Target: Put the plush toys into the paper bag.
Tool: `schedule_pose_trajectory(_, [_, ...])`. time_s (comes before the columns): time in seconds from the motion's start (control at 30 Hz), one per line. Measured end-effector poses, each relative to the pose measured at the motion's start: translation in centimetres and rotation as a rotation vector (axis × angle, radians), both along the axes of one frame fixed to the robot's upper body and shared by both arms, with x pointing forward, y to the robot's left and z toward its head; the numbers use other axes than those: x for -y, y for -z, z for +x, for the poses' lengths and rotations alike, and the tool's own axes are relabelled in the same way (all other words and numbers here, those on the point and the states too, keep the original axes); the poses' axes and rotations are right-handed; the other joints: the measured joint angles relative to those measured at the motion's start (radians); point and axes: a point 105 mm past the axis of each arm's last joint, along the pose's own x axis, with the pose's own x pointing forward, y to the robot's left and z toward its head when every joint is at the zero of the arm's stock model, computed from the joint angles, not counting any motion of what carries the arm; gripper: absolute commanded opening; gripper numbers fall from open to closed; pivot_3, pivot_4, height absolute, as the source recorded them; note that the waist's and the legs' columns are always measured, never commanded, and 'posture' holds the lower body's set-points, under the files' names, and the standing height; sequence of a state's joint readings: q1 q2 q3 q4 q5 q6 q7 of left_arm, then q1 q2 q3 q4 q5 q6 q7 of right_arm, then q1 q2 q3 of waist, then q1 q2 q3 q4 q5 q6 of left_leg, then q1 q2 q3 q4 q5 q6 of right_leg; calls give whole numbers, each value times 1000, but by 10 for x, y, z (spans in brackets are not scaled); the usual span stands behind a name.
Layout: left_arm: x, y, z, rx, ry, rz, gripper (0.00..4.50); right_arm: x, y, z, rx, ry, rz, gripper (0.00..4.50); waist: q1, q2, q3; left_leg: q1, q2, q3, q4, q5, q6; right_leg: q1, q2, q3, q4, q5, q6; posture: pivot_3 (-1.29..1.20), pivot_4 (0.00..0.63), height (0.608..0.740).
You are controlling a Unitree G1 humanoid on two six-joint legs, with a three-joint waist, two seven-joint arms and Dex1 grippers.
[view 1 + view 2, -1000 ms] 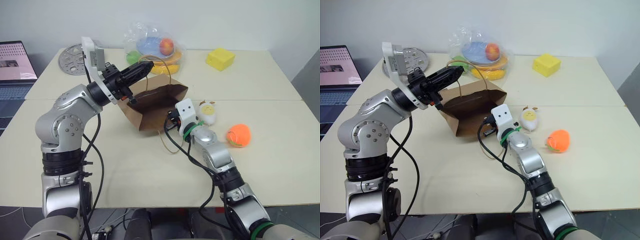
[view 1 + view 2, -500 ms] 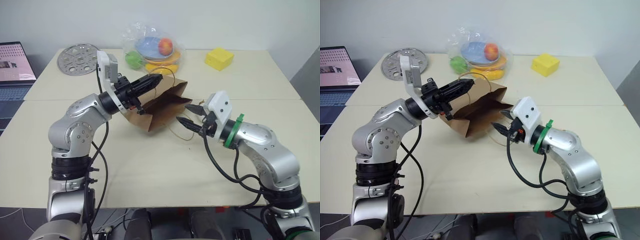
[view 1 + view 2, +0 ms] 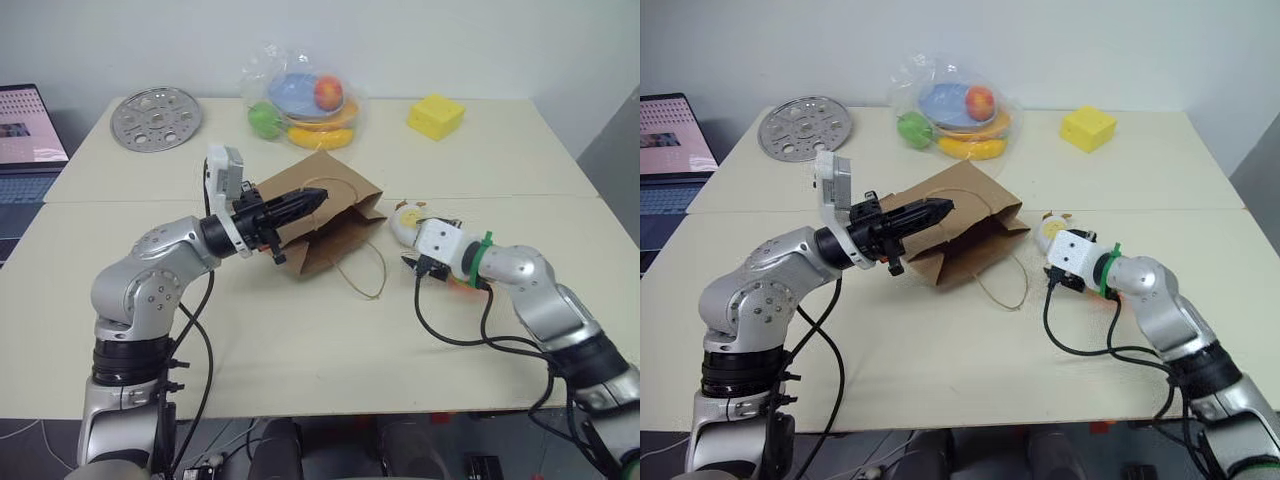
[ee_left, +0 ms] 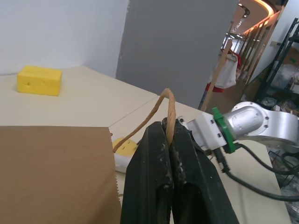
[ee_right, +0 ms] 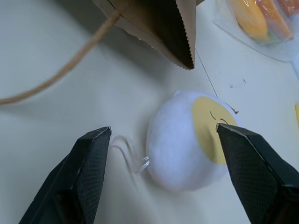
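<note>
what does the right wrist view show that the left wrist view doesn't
Right wrist view alone: the right gripper, jaws open on either side of the white egg plush, with the bagged toy fruit at the edge.

Left wrist view alone: the left gripper shut on a bag handle, the yellow foam cube, and the right arm from outside.

Both: the paper bag, the egg plush and the table.

Lab or office: plain tables [image 3: 300, 330], laptop [image 3: 30, 125], bare walls.
</note>
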State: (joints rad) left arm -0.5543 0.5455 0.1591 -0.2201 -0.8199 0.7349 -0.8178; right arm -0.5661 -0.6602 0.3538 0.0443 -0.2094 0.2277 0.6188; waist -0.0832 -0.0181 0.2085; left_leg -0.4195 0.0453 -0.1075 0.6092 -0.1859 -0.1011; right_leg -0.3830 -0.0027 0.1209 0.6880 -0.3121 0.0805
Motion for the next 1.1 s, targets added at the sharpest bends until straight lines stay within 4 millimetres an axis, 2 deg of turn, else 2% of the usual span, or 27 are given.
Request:
schedule_pose_trajectory(0.1, [-4,-2,-1,3,-5,6,0,3,7,9,27,29,-20,2476,5,0,0,0,0,0,0,0,0,0,0,0,0,0,0,0,150,740])
schedule_pose_trajectory(0.17, [-5,-3,-2,-4,-2,0,0,3,5,13,49,30,-36,1669,7,0,0,-1,0,0,0,0,0,0,-1,-1,0,0,0,0,150,740])
schedule_pose_trajectory(0.33, [-7,-5,-3,-8,-1,0,0,7,4,16,73,26,-50,21,6,0,0,0,0,-1,0,0,0,0,0,-1,0,0,0,0,150,740])
schedule_pose_trajectory(0.5, [-8,-4,-4,-18,10,13,0,14,-6,9,52,-5,-59,21,9,0,0,-1,0,-1,0,0,0,0,0,-1,0,0,0,0,150,740])
schedule_pose_trajectory(0.53, [-7,-4,-5,-18,16,14,0,17,-11,2,27,-31,-58,21,10,0,0,-1,-1,-1,0,0,0,0,-1,-1,0,0,0,0,150,740])
schedule_pose_trajectory(0.6, [-7,-5,-6,-15,26,14,0,25,-23,-26,-71,-129,-83,21,21,2,1,-2,-1,-2,-1,0,0,0,-1,-2,0,0,0,0,150,740])
schedule_pose_trajectory(0.67, [-7,-6,-7,-17,31,12,0,24,-45,-50,-140,-209,-81,21,26,1,1,-1,0,-2,-1,0,0,0,-1,-2,-1,0,0,0,150,740])
schedule_pose_trajectory(0.77, [-7,-5,-8,-22,40,13,0,6,-68,-79,-204,-324,-2,21,20,1,1,1,0,-2,-1,0,0,2,0,-2,-1,0,0,0,150,740])
schedule_pose_trajectory(0.9, [-6,-4,-10,-32,59,14,0,-22,-78,-100,-270,-433,101,21,21,1,1,2,0,-1,0,0,0,3,0,-1,-1,0,0,0,150,740])
schedule_pose_trajectory(1.0, [-6,-6,-11,-27,65,16,0,-51,-86,-90,-222,-459,204,21,16,0,1,2,0,0,1,0,0,3,0,-1,-1,0,0,0,150,740])
schedule_pose_trajectory(1.1, [-5,-10,-12,-17,74,10,0,-81,-73,-72,-217,-445,260,21,15,0,1,2,1,-1,1,0,0,3,0,-1,-1,0,0,0,150,740])
